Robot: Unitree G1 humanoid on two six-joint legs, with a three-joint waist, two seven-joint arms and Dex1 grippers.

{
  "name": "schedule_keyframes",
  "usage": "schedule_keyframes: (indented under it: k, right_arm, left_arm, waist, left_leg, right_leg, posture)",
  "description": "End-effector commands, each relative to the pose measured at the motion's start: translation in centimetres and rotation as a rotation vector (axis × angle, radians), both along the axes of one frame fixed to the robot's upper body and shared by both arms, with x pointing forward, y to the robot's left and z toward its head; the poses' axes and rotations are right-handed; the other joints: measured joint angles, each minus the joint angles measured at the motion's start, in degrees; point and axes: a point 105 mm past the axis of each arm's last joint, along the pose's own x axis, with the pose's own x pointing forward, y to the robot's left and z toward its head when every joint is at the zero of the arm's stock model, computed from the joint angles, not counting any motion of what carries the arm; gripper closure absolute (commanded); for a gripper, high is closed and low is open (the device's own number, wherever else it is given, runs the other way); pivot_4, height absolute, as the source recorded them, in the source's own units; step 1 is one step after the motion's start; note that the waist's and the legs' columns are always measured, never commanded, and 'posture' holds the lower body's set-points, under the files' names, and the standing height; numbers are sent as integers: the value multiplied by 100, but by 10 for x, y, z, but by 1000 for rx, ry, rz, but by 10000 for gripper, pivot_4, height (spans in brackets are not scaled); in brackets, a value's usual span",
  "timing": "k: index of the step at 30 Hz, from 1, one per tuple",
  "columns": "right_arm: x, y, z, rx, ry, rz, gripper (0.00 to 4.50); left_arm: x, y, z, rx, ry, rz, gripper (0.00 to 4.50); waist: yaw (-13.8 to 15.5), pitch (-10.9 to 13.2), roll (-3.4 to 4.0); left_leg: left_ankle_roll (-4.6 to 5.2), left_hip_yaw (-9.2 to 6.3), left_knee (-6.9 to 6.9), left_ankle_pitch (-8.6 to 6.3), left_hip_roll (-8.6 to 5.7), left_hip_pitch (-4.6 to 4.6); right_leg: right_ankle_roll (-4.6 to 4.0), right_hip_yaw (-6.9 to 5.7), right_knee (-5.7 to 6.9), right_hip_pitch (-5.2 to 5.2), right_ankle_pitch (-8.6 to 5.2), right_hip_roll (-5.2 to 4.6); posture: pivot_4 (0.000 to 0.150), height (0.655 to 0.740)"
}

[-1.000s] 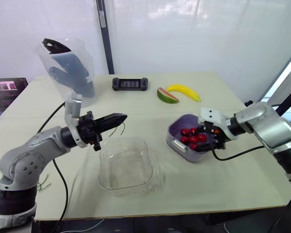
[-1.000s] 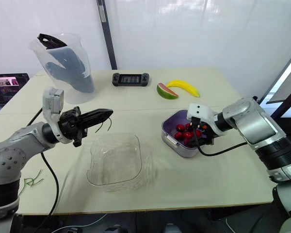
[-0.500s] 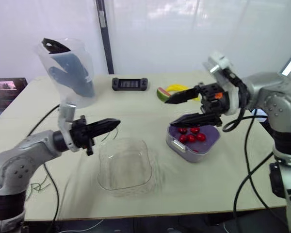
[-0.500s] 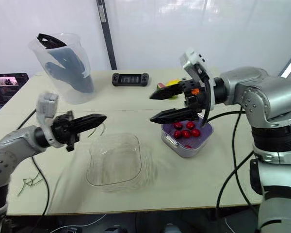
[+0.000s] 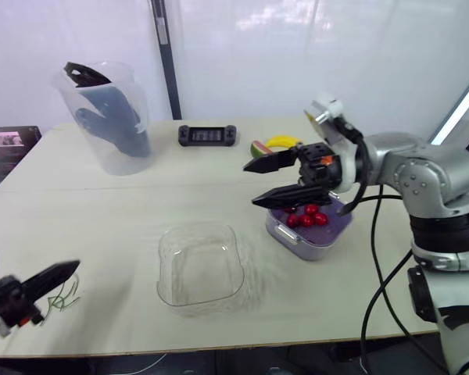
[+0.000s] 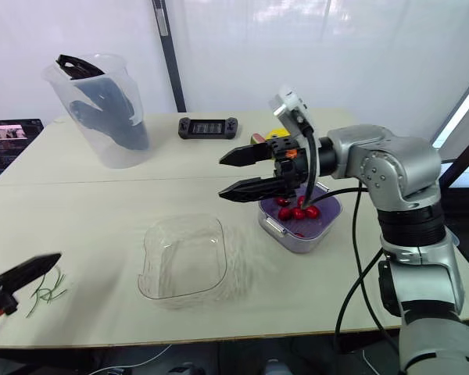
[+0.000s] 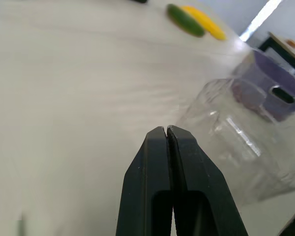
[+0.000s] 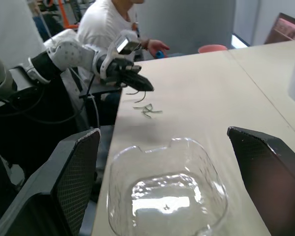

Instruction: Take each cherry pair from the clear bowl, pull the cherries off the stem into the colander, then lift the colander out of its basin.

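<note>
indoors, beige table point(image 5: 336, 297), white wall point(image 5: 297, 55) behind; left gripper point(image 7: 166, 129) jaws together, right gripper point(image 5: 251, 185) jaws apart

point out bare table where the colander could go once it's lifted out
Widest bare stretch: between the pitcher and the clear bowl, reaching to the game controller. Also free: the near-right corner in front of the purple basin. Crowded: around the basin, with the open right gripper by it and the banana behind.
</note>
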Motion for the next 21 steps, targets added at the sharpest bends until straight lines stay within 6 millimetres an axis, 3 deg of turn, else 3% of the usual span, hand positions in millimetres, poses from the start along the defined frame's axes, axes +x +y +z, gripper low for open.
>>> schedule_keyframes:
  k: [1,6,11,18,19,21]
  right_arm:
    - [-6,5,11,6,-58,28,979]
    - [-4,9,-6,-123,-119,-24,979]
    - [-6,15,-8,-130,-129,-40,979]
    - [-4,10,-9,-137,-130,-85,979]
    - [-4,9,-9,-135,-129,-89,0]
    - [-5,8,-9,-132,-127,-94,0]
  left_arm:
    - [-6,15,-7,9,2,72,45000]
    - [3,22,-30,6,42,149,45000]
    - [22,34,-39,-92,33,210,45000]
    - [34,36,-49,-121,77,201,45000]
    - [34,37,-48,-126,75,199,38863]
    - [36,40,-45,-113,63,206,30985]
  waist:
    - [48,-1,-1]
    - [60,-1,-2]
    - [27,-2,-3]
    - [-4,-4,-6]
    - [-4,-4,-6]
    - [-2,-4,-6]
  left_leg:
    - [0,-3,2,0,0,0]
    - [0,-8,2,-1,-1,0]
    - [0,-10,1,-1,3,-1]
    - [0,-5,0,-1,3,-1]
    - [0,-7,-1,-1,4,-1]
    - [0,-7,-1,-1,6,-1]
  right_leg:
    - [0,-4,-3,4,0,-1]
    - [1,-9,-12,8,1,-3]
    - [-2,-9,-11,5,2,0]
    - [-2,-6,-12,-1,3,0]
    - [-2,-6,-11,-2,3,1]
    - [-2,-6,-11,-1,4,1]
  posture:
    - [1500,7400]
    - [1500,7400]
    - [1500,7400]
    - [1500,7400]
    - [1500,7400]
    - [1500,7400]
